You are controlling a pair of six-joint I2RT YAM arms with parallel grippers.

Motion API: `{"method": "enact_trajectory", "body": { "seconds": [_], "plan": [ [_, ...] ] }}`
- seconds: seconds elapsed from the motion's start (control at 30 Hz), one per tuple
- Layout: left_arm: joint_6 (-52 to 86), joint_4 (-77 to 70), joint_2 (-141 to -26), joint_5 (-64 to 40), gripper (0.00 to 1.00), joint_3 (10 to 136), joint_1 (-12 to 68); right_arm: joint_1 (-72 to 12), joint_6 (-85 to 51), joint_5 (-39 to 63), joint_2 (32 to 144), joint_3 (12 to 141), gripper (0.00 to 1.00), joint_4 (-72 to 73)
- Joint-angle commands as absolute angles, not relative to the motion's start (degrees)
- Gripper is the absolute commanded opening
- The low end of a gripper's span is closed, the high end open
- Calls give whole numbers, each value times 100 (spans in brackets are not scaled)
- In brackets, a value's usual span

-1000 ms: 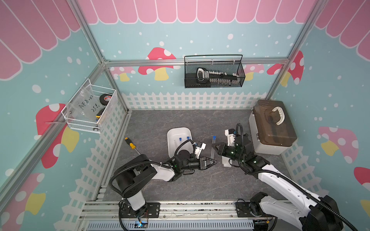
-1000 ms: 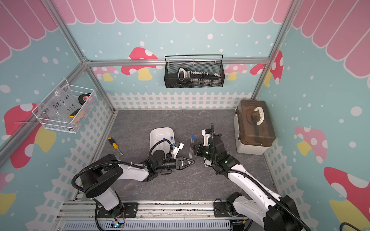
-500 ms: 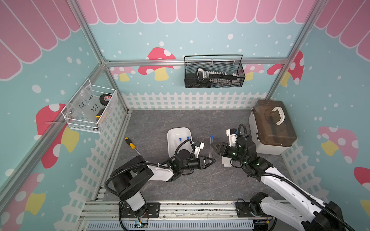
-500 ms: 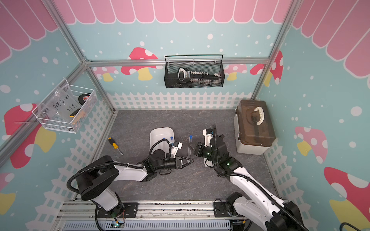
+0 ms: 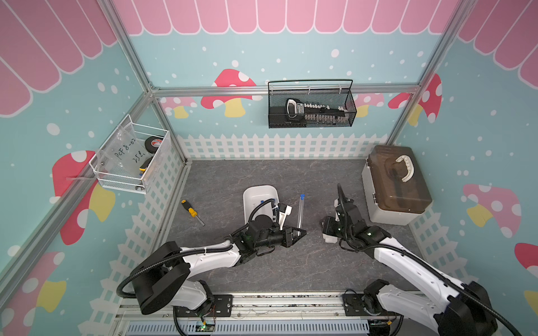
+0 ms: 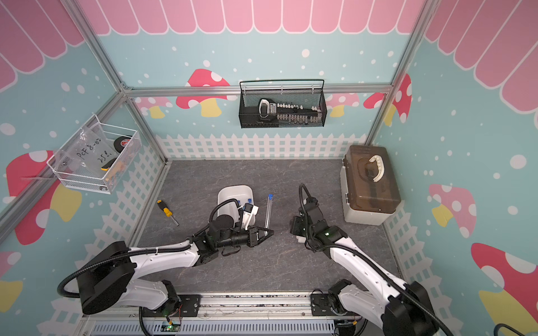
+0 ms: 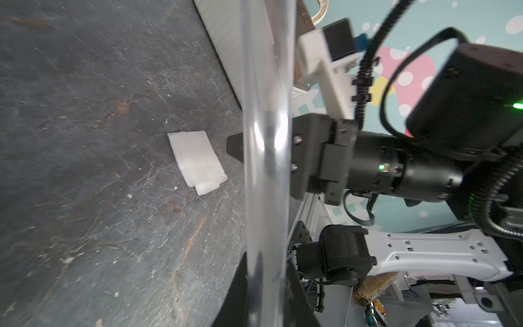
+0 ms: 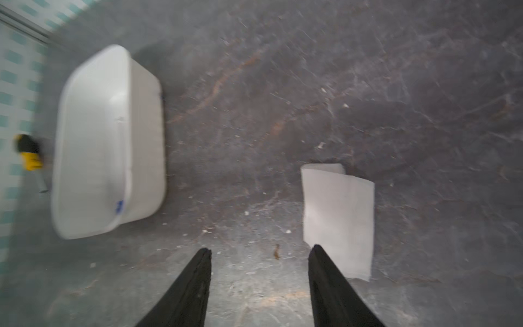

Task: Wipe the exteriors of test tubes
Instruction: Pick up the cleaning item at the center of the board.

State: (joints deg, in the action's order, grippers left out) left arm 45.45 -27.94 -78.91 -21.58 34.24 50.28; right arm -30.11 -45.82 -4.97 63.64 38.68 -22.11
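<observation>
My left gripper (image 5: 302, 232) is shut on the bottom end of one clear test tube (image 5: 300, 212). The tube reaches away toward the back wall with its blue cap (image 5: 302, 196) at the far end; in the left wrist view the tube (image 7: 266, 141) crosses the whole picture between my fingers (image 7: 300, 300). Blue caps of other test tubes (image 6: 249, 200) show in the white tray (image 5: 256, 192). A folded white wipe (image 5: 329, 239) lies flat on the table. My right gripper (image 8: 259, 250) hangs open beside the wipe (image 8: 338, 218), with nothing between its fingers.
A yellow-and-black screwdriver (image 5: 192, 211) lies left of the tray. A brown-lidded box (image 5: 396, 189) stands at the right wall. A black wire basket (image 5: 311, 107) hangs on the back wall and a white wire basket (image 5: 131, 160) on the left wall.
My right gripper has opened and drawn back to the right, away from the tube; the wipe now lies loose on the table. The left gripper still holds the tube in about the same place.
</observation>
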Motion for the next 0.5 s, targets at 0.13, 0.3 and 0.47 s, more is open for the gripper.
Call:
{"method": "enact_trajectory", "body": {
  "seconds": [0.13, 0.3, 0.47],
  "plan": [
    [3820, -1274, -7320, -1667, 3, 3554, 5045, -2944, -4135, -1196, 7545, 4066, 51, -2360],
    [3744, -1090, -7200, -1646, 3, 3498, 5045, -2906, -4063, -1203, 8161, 4078, 50, -2286],
    [3771, -1096, -7189, -1661, 3, 3446, 5045, -2914, -4058, -1376, 8425, 4087, 24, -2265]
  ]
}}
